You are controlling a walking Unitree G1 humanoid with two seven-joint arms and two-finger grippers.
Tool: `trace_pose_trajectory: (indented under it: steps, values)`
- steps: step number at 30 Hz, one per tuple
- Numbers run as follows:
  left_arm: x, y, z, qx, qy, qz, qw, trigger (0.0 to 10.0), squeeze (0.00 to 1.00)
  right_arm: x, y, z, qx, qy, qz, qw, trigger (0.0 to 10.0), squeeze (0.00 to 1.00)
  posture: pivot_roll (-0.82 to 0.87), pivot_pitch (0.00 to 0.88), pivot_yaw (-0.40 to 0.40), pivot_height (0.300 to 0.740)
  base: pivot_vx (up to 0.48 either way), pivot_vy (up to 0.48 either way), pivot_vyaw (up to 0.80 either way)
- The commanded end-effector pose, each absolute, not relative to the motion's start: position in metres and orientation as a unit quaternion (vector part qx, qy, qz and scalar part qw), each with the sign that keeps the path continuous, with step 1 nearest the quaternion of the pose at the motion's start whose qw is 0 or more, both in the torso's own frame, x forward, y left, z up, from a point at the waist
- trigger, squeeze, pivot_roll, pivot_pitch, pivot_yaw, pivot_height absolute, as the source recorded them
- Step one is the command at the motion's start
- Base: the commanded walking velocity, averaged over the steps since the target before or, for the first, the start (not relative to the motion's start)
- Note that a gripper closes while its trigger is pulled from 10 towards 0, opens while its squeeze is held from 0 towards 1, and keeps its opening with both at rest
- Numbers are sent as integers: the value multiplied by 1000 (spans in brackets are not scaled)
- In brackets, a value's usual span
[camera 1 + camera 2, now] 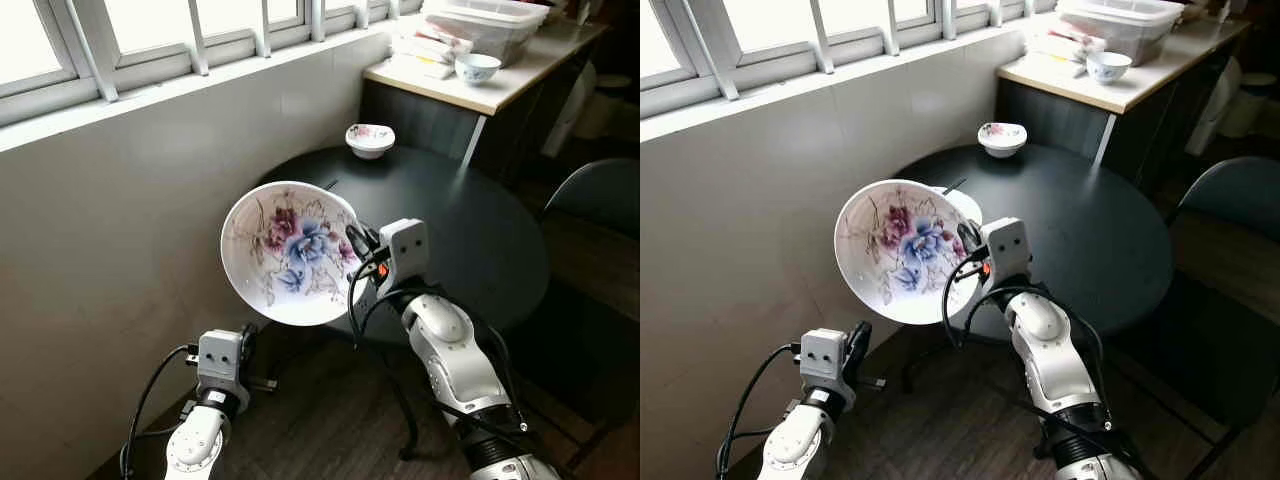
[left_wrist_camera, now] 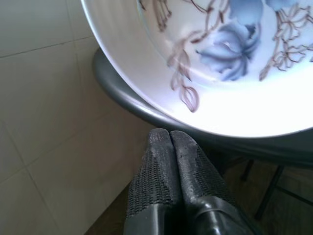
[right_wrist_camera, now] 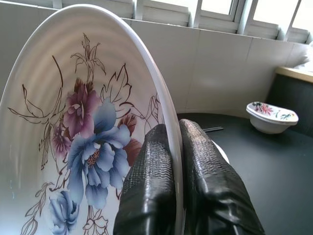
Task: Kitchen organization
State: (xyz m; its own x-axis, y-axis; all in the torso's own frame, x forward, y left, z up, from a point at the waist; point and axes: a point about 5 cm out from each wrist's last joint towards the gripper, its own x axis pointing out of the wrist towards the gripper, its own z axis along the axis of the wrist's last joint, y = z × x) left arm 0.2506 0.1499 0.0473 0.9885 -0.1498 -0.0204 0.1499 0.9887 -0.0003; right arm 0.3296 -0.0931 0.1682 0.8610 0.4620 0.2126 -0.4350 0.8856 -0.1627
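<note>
A large white bowl [image 1: 285, 250] painted with blue and purple flowers hangs tilted on edge, its inside facing me, over the near-left edge of the round black table [image 1: 470, 230]. My right gripper [image 3: 172, 142] is shut on the bowl's rim, one finger inside and one outside. Low at the left, below the bowl, my left gripper [image 2: 170, 147] points up at the bowl's [image 2: 220, 63] underside edge with its fingers pressed together and nothing between them. A small floral bowl [image 1: 370, 139] sits at the table's far edge.
A tiled wall and window sill run along the left. At the back right, a counter [image 1: 480, 85] carries a clear plastic bin [image 1: 490, 25] and a small blue-patterned bowl [image 1: 477, 67]. A dark chair [image 1: 595, 195] stands right of the table. Wooden floor lies below.
</note>
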Motion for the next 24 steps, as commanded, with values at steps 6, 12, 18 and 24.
trace_pose_trajectory:
  steps: [6, 12, 18, 24]
  values:
    - [250, 151, 50, 6, -1, -72, 997, 10000, 0, 325, -87, 169, -68, -139, 245, 957, 0, 0, -67, 0, 13, 740, 0, 0, 800]
    - [250, 151, 50, 5, -2, -70, 998, 10000, 0, 325, -86, 166, -73, -138, 247, 956, 0, 0, -68, 0, 15, 740, 0, 0, 800]
    - [251, 151, 47, 5, 8, -69, 998, 10000, 0, 323, -87, 160, -71, -129, 248, 958, 0, 0, -69, 0, 16, 740, 0, 219, 800]
    - [251, 151, 48, 4, -1, -72, 997, 10000, 0, 322, -85, 156, -72, -124, 253, 957, 0, 0, -69, 0, 16, 740, 0, 235, 800]
